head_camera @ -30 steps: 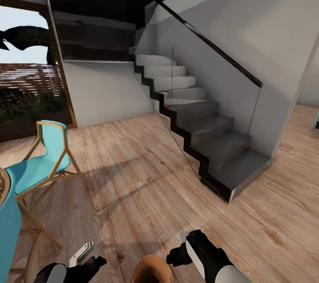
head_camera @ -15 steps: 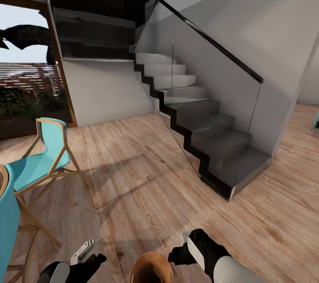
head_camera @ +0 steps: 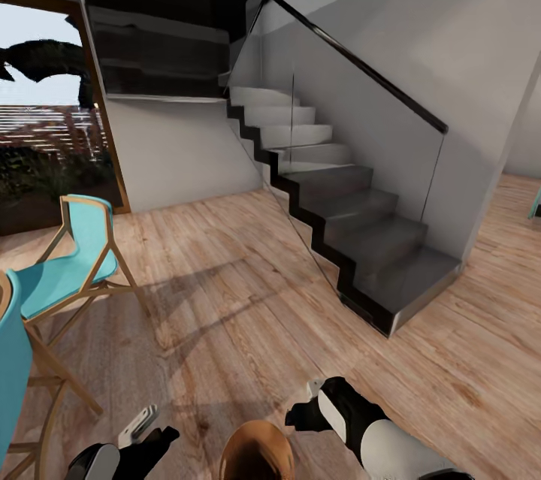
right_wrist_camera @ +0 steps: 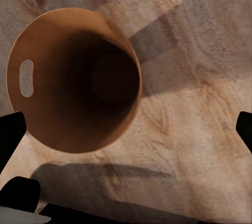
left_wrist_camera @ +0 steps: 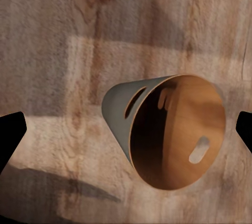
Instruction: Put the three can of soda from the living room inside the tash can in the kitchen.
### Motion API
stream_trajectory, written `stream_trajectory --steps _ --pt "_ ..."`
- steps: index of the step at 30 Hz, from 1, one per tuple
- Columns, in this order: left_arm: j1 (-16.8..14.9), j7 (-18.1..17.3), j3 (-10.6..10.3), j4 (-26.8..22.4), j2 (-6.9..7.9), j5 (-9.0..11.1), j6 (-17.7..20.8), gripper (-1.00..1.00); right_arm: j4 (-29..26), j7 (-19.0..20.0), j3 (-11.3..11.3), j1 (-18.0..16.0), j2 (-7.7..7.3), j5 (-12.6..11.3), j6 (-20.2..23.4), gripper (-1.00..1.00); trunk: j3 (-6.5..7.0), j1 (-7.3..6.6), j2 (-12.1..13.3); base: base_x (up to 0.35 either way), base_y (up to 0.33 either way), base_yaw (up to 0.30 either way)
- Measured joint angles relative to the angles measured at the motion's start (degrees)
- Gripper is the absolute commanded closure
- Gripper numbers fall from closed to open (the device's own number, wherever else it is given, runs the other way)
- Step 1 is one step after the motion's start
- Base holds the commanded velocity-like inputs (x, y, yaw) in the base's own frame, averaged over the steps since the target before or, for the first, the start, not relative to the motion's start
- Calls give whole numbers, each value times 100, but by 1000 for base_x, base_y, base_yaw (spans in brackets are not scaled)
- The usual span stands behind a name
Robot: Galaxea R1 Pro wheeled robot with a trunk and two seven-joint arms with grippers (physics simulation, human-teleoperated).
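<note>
Left gripper (head_camera: pixel 143 427), fingers apart and empty, hangs just left of the tash can (head_camera: pixel 255 451); right gripper (head_camera: pixel 309 406), likewise spread and empty, hangs just right of it and looks slightly nearer. The tash can stands upright between them, mouth up, on open wood floor (head_camera: pixel 248 292); teal chair (head_camera: pixel 71 270) left, staircase (head_camera: pixel 353 232) right.

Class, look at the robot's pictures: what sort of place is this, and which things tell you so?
Probably the open hall of a house: a staircase with a glass balustrade, a wood-plank floor, turquoise chairs, and a large window onto greenery.
</note>
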Motion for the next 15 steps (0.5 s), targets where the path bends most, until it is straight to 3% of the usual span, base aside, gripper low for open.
stream_trajectory --steps 3,6,8,15 --pt "-1 -13 0 17 14 5 -39 -100 -3 -1 -16 -97 -14 -51 -1 -100 -54 66 -120 0 0 0" --pt "-1 -11 3 32 28 11 -50 -100 6 -18 -53 -138 -22 -268 -1 -100 -108 132 -241 0 0 0" --pt "-3 -53 7 40 37 42 -44 -100 25 -102 -175 -156 -25 -632 -3 -100 -144 176 -321 0 0 0" --pt "-3 -86 25 60 44 67 52 -100 35 -168 -232 -157 -27 -825 -5 -100 -269 329 -602 0 0 0"
